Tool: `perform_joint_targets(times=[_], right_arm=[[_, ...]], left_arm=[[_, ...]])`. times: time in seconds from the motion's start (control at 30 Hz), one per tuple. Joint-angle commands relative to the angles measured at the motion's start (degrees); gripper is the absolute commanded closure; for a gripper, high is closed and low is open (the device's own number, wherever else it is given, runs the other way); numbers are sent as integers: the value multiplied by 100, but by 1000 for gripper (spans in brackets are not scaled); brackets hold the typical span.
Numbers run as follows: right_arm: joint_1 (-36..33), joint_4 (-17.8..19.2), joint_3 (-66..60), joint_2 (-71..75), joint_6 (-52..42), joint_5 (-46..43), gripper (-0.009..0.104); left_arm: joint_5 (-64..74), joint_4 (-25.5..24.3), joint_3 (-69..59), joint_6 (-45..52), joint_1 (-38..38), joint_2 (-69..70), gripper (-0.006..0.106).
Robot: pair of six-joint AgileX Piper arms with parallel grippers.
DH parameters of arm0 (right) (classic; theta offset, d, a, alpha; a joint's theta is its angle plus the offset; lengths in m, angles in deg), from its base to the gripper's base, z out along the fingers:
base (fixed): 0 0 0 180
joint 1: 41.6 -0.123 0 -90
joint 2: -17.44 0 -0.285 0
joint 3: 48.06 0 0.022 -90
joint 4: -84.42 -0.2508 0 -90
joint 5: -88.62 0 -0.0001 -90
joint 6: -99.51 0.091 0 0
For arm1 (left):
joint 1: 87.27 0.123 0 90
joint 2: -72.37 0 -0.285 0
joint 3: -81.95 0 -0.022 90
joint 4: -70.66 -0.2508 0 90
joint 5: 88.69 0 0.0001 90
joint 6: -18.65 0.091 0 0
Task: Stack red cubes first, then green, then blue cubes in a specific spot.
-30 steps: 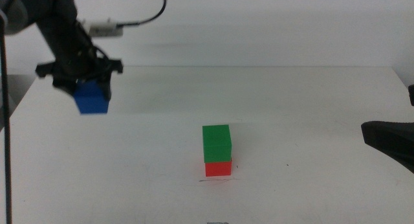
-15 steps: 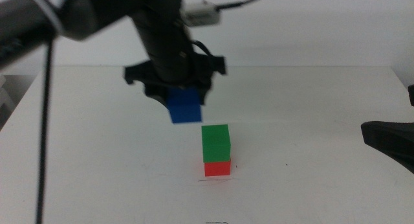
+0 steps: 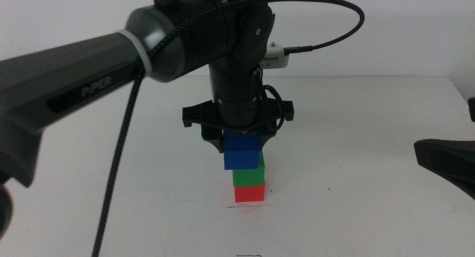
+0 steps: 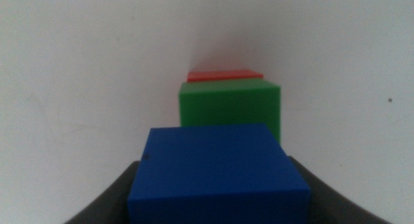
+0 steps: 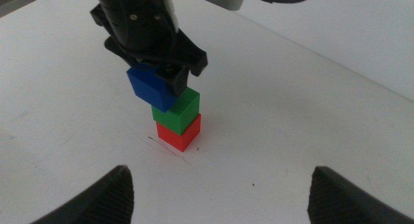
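The red cube [image 3: 249,193] sits on the white table at the thin scribbled line [image 3: 249,206], with the green cube [image 3: 249,177] stacked on it. My left gripper [image 3: 243,142] is shut on the blue cube [image 3: 243,151] and holds it right over the green cube, shifted slightly left. I cannot tell whether blue touches green. The left wrist view shows the blue cube [image 4: 217,175] between the jaws, with the green cube [image 4: 229,111] and the red cube [image 4: 224,75] beyond it. My right gripper [image 5: 226,198] is open and empty, waiting at the right edge [image 3: 445,162].
The left arm's cable [image 3: 119,160] hangs down over the table's left side. A tiny dark dot [image 5: 253,184] marks the tabletop near the stack. The table's far edge [image 3: 371,76] runs behind the arm.
My left gripper has carried the blue cube from the far left to the right and down, to just above the green cube. The right arm has not moved.
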Motion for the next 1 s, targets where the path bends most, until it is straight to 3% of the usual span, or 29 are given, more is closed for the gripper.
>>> perform_joint_targets(times=[0.0, 0.5, 0.7, 0.97], right_arm=[[44, 98, 142, 14, -49, -386, 2], [44, 98, 142, 14, -49, -383, 2], [44, 98, 142, 14, -49, -383, 2], [44, 98, 142, 14, -49, -383, 2]], left_arm=[[-1, 8, 318, -32, -29, 235, 102], [131, 163, 714, -26, -29, -169, 102], [330, -307, 714, -76, -21, -169, 102], [318, -72, 714, -95, -21, -169, 102]])
